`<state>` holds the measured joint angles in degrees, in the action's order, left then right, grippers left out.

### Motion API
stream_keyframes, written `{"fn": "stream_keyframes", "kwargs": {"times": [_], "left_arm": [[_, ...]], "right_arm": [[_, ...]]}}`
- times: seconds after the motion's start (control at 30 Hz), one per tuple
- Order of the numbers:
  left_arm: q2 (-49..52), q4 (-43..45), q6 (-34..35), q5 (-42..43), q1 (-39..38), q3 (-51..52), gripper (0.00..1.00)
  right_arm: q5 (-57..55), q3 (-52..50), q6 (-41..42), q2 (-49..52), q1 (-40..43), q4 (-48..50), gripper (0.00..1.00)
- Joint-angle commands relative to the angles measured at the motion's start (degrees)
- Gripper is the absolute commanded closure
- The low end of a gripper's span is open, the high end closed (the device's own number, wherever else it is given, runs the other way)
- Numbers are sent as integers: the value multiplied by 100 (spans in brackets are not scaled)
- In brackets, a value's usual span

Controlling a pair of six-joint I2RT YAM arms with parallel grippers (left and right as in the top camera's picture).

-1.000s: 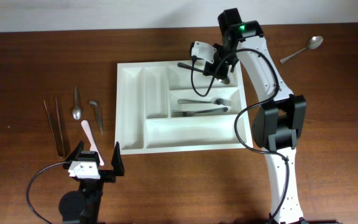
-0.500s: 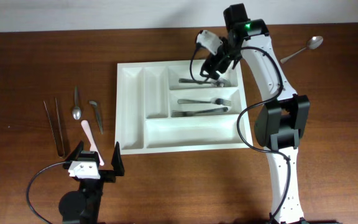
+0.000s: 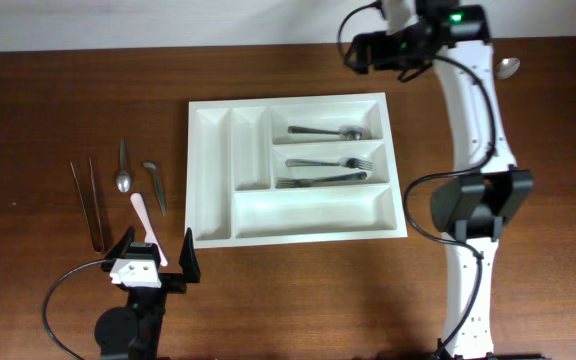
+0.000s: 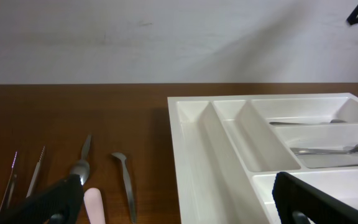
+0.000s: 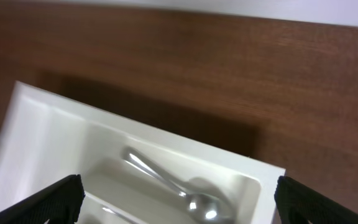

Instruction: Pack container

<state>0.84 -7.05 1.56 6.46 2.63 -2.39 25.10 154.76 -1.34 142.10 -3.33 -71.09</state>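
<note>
Noting right gripper (image 3: 354,52) with jaws wide apart and empty, hovering just past the far rim of the container (image 3: 308,212), which sits mid-table. Probable next pick: loose spoon (image 3: 509,67), lying to the gripper's right near the table's far edge, bowl showing, handle hidden behind the right arm. Right arm is nearer, stretched forward, wrist turned leftward. Left gripper (image 3: 156,250) likewise spread, parked at the near edge.

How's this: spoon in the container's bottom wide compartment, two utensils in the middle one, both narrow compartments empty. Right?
Not quite. The spoon lies in the top wide compartment of the container; the bottom wide one is empty. The overhead view shows it. The rest stands.
</note>
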Motion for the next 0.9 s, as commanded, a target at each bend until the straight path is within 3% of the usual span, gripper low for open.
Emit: {"fn": "stream_keyframes", "kwargs": {"times": [0.0,0.17,0.4,0.53,0.67,0.87], "left_arm": [[-44,15,15,-42,-24,48,1],[-44,15,15,-42,-24,48,1],[-44,15,15,-42,-24,48,1],[-44,15,15,-42,-24,48,1],[-44,15,15,-42,-24,48,1],[-44,15,15,-42,-24,48,1]], "right_arm": [[938,146,1233,-258,337,107,1],[472,146,2559,-258,645,437,1],[-1919,142,3665,-256,645,1130,1],[-3458,140,4776,-240,643,1220,1],[-4063,98,5353,-149,704,1283,1],[-4120,7,5960,199,894,1515,1]]}}
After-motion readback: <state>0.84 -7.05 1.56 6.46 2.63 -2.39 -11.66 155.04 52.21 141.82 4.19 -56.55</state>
